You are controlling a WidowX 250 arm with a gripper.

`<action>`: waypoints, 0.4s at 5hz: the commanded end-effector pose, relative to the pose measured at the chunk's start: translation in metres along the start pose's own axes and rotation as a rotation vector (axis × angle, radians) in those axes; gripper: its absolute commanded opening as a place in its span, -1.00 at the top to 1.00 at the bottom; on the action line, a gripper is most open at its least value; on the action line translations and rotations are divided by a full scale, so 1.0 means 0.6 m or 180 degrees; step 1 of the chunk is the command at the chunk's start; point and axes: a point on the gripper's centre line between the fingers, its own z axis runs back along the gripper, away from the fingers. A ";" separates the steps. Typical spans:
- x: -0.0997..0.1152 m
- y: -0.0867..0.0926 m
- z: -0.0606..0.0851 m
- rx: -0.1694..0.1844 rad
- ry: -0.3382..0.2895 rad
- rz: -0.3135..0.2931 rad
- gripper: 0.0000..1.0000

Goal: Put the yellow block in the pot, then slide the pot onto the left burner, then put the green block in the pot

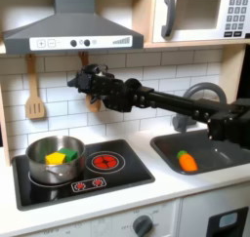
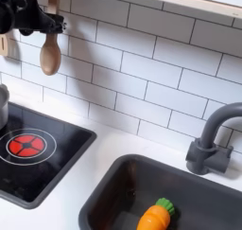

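Observation:
In the first exterior view the silver pot [image 1: 39,163] stands on the left side of the black stovetop [image 1: 132,168], covering the left burner. Inside it lie the yellow block [image 1: 56,158] and, to its right, the green block [image 1: 71,153]. My gripper [image 1: 76,83] hangs well above the pot, in front of the tiled wall, closed around the handle of the wooden spoon. In the second exterior view the gripper [image 2: 55,26] sits at the top left, and a sliver of the pot [image 2: 2,106] shows at the left edge.
A free burner with red rings [image 1: 104,162] [image 2: 25,144] lies right of the pot. An orange carrot toy [image 1: 186,161] [image 2: 156,215] lies in the sink [image 1: 229,153], by the grey faucet [image 2: 213,139]. A wooden spatula [image 1: 35,99] and spoon [image 2: 50,54] hang on the wall.

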 end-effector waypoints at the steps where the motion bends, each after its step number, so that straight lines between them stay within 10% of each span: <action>1: -0.001 0.008 0.019 0.0037 0.0002 -0.0008 1.00; 2: -0.005 0.012 0.026 0.0068 0.0007 -0.0006 1.00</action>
